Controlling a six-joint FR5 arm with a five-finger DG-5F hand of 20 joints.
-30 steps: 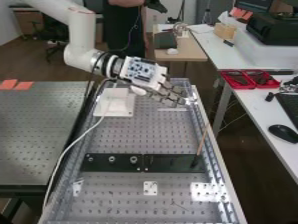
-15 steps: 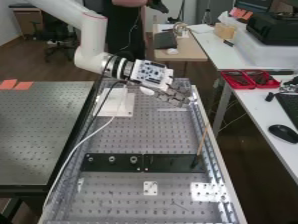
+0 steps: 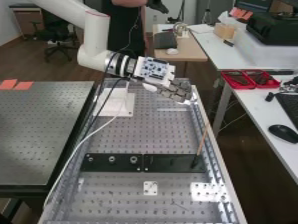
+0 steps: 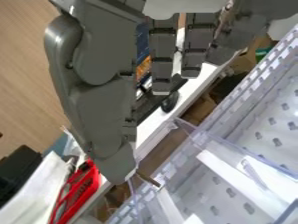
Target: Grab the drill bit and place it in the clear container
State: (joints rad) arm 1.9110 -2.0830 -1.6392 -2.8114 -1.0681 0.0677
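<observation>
Hand (image 3: pixel 176 92), one, dark grey: above the far part of the perforated bench (image 3: pixel 143 135). Fingers closed; whether pinching something: cannot be told.
Slim brown piece (image 4: pixel 149 179), one: just beside the hand in the wrist view. Whether this is the drill bit, and whether it is held: cannot be told.
Clear container (image 4: pixel 246 152), one: near the hand and below it, over the perforated surface.
White stand (image 3: pixel 123 108), one, with square base: on the bench, near the hand.
Dark plate (image 3: pixel 174 162), one, in two sections: on the bench, well apart from the hand, towards the near end.
Wooden stick (image 3: pixel 201 141), one, tilted: between the hand's side of the bench and the dark plate.
Red trays (image 3: pixel 237 80), a pair: beyond the bench edge from the hand.
</observation>
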